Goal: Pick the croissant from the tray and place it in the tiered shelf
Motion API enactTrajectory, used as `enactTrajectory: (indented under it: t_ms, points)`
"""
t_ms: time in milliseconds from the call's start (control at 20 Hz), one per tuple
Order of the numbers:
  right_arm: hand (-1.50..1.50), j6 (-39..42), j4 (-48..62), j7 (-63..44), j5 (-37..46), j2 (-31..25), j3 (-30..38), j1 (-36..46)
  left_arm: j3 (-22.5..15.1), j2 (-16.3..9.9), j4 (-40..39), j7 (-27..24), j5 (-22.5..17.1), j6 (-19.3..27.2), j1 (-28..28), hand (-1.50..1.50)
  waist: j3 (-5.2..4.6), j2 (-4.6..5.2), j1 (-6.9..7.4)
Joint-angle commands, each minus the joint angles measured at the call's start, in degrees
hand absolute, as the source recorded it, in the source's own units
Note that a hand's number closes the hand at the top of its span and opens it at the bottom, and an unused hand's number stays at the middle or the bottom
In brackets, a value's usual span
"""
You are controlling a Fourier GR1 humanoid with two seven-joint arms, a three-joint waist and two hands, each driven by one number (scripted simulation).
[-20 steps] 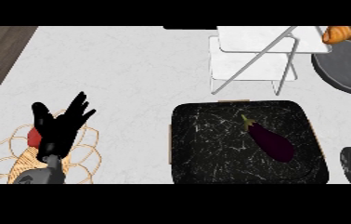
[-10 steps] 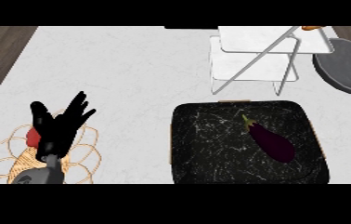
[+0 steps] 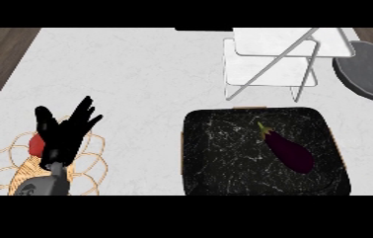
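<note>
**Left hand resting open at lower left; no croissant in sight**

The left hand (image 3: 64, 133) shows at the lower left, fingers straight and spread upward, grasping nothing. It hovers over a wire basket (image 3: 91, 170) that runs off the view's lower left edge; something red (image 3: 35, 143) shows just beside the hand on its left. The right hand is out of view.

The dark marbled tray (image 3: 226, 158) fills the lower right, its near side cut by the view's lower edge. An eggplant (image 3: 287, 150) lies in its right half, tilted, stem toward the shelf. The croissant cannot be seen anywhere, on the tray or elsewhere.

The white tiered shelf (image 3: 270, 64) stands just beyond the tray's far edge, at upper right. A dark round plate (image 3: 357, 74) is cut by the right edge beside it.

The tabletop (image 3: 138, 79) is bare between hand and tray and across the upper left.
</note>
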State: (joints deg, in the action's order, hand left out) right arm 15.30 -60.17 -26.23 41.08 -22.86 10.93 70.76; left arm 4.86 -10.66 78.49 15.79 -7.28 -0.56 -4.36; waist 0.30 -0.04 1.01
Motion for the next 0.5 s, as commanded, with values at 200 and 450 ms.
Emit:
enactTrajectory:
  t_ms: [200, 450]
  points:
    - [1.50, -5.3, 7.4, 5.6, 1.2, 1.7, -1.0, 1.8, -2.0, 1.9, 2.5, 3.3, 1.0, 1.0, 2.2, 0.00, -0.31, 0.19, 0.01]
    - [1.50, -3.0, 10.2, 8.7, 2.7, -1.2, -2.6, 1.5, -0.6, 1.4, -5.1, -0.4, 1.2, -0.5, -0.2, 0.00, -0.36, 0.43, -0.44]
